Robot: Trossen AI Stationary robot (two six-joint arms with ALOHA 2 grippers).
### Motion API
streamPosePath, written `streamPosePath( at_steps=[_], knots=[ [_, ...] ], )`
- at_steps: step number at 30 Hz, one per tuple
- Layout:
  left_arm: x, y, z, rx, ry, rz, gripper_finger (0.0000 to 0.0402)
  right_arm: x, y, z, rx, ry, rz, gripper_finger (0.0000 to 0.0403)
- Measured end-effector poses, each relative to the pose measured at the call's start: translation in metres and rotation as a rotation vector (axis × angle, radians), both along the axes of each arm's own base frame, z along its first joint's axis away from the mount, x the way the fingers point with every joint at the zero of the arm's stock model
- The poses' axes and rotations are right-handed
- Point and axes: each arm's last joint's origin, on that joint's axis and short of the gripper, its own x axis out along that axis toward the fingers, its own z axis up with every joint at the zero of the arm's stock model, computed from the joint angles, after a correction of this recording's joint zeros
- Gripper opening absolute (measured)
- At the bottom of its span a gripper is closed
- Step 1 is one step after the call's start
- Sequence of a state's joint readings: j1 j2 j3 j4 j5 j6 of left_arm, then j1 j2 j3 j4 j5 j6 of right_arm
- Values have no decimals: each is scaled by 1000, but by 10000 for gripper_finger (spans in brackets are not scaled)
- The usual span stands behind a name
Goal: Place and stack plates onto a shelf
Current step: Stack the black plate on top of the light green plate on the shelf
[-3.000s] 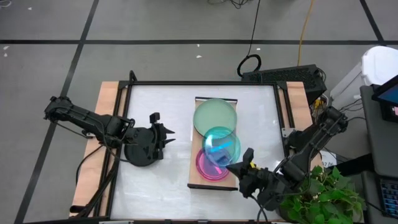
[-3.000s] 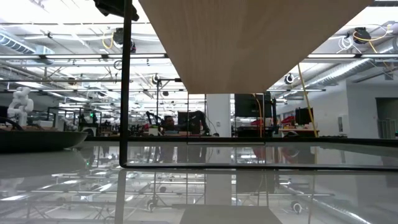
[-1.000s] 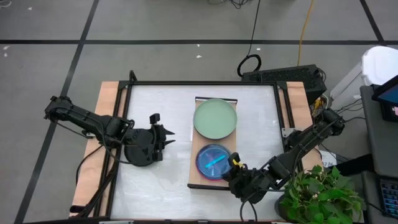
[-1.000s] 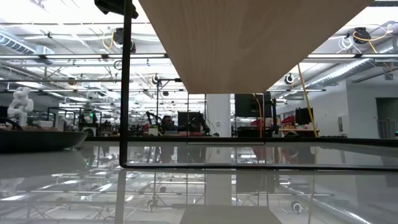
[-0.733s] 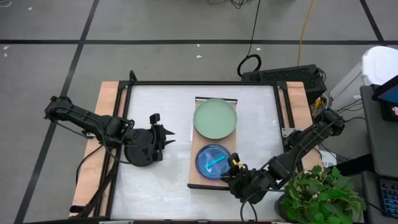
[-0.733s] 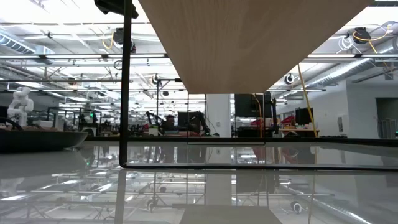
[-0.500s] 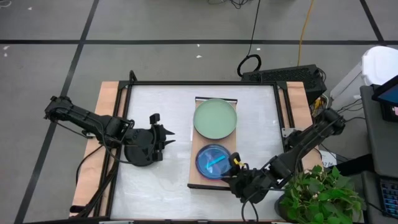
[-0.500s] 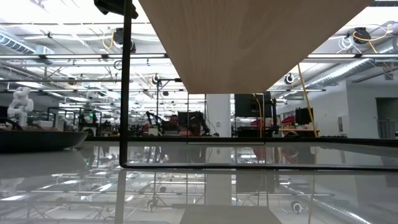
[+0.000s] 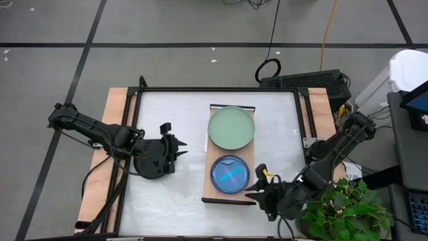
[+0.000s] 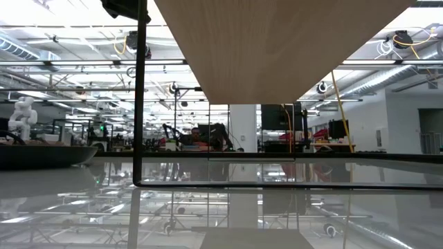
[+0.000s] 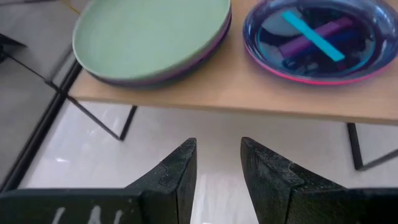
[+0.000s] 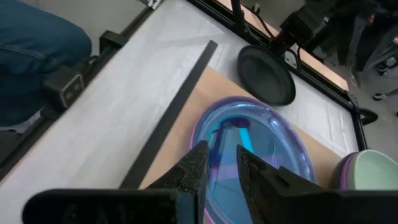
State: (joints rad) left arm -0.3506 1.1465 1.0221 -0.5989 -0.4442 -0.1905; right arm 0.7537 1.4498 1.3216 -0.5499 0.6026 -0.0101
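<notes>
The light-wood shelf (image 9: 212, 191) stands on thin dark legs (image 10: 141, 90) over the white table. At its far end a sage-green plate (image 9: 231, 127) lies on a purple one (image 11: 186, 62). At its near end a cyan-blue plate (image 9: 231, 174) rests in a pink plate (image 11: 311, 76). A black plate (image 9: 148, 167) lies flat on the table, left of the shelf. My left gripper (image 9: 176, 150) hovers at that plate's right side, open, pointing at the shelf (image 11: 217, 102). My right gripper (image 9: 255, 184) is open just right of the blue plate (image 12: 255, 143), with nothing between its fingers.
A dark frame (image 9: 214, 89) and wooden side strips (image 9: 110, 134) border the table. A potted plant (image 9: 348, 214) stands behind my right arm at the near right corner. Blue denim (image 12: 37, 50) shows beyond the table's edge. White tabletop (image 9: 174, 114) lies between the black plate and the shelf.
My right gripper has drawn back from the blue plate's right rim toward the table's near edge. The blue plate stays flat on the pink one. My left arm has kept still.
</notes>
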Motion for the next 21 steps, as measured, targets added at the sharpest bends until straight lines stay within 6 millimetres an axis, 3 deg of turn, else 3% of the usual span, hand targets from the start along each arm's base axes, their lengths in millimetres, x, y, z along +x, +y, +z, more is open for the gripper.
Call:
streamPosePath(
  at_steps=[8,14,21],
  knots=[
    [-10,-15,-13,-105,107,64,131,-22,1,19,28,-74,-5,70],
    [-12,-40,-38,-107,252,82,131,-38,-5,32,92,-125,-63,70],
    [-9,-57,-73,-14,450,131,131,-40,-5,34,134,-154,-122,70]
  ],
)
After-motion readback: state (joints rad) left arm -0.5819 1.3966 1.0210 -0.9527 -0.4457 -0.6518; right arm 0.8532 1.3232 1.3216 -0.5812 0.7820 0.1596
